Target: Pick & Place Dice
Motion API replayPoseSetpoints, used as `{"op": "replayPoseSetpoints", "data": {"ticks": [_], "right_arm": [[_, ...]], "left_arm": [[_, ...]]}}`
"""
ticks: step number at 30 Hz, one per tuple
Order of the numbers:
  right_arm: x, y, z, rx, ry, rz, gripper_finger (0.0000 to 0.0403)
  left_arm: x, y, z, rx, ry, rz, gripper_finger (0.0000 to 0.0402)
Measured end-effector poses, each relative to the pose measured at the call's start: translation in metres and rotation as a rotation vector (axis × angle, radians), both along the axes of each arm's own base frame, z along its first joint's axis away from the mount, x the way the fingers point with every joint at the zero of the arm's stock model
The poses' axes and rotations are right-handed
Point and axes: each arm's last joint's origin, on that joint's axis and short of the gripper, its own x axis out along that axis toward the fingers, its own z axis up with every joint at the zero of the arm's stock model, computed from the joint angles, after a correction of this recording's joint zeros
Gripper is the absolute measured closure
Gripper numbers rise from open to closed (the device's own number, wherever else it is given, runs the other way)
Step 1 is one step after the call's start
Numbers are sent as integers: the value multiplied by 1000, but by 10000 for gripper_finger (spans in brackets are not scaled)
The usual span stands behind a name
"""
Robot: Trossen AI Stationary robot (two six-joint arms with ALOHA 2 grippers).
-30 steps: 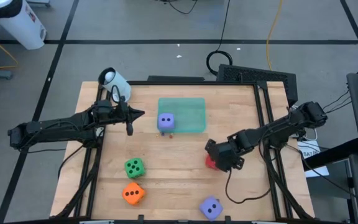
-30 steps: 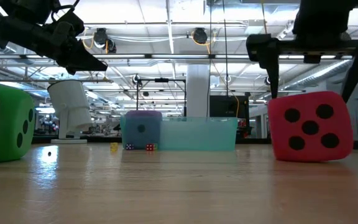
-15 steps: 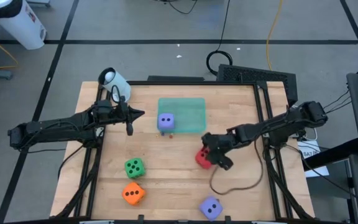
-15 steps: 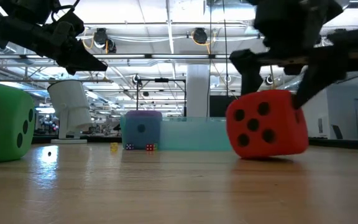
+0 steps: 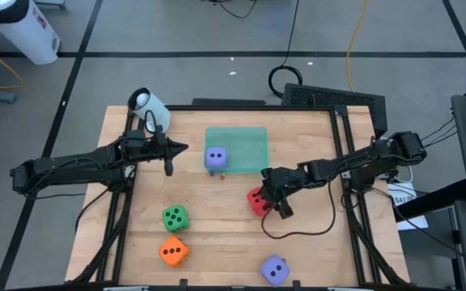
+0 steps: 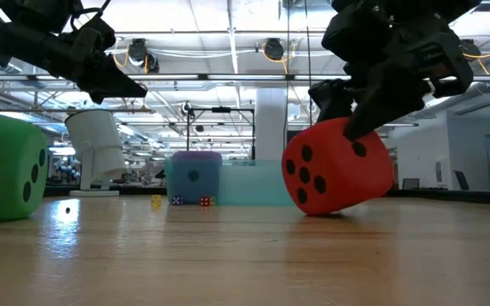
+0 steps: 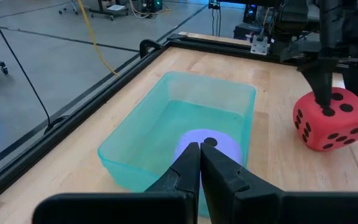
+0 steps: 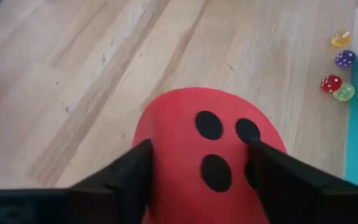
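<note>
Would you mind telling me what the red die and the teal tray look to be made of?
Red die: probably soft matte foam, going by its rounded corners and dull surface. Teal tray: translucent glossy plastic, since the table's wood shows through its walls.

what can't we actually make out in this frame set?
- Right gripper on the red die: the fingers flank the die, which tilts in the low view; whether they are fully clamped is unclear.
- Tiny dice beside the teal tray: too small to read pips.
- Purple die in the tray, left wrist view: mostly covered by the shut left gripper.
- Orange die: seen only from above.
</note>
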Motion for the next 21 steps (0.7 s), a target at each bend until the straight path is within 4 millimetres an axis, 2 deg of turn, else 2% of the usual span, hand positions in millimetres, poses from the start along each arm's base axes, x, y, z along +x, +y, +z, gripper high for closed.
{"op": "replayPoseSetpoints", "data": {"ticks": [3,4,12,18,21], "right_arm": [[1,1,0,16,-22,-13,245],[1,2,0,22,-28,-11,250],[5,2,4,51,-84,-70,254],[12,3,40,96,-293,-65,266],[11,3,60,109,-346,-65,312]], "left_arm": [[0,0,0,-4,-1,1,380],[0,0,0,-4,-1,1,380],[0,0,-1,-8,5,0,380],[-1,0,-2,-13,21,0,380],[-1,0,-2,-10,22,-1,380]]}}
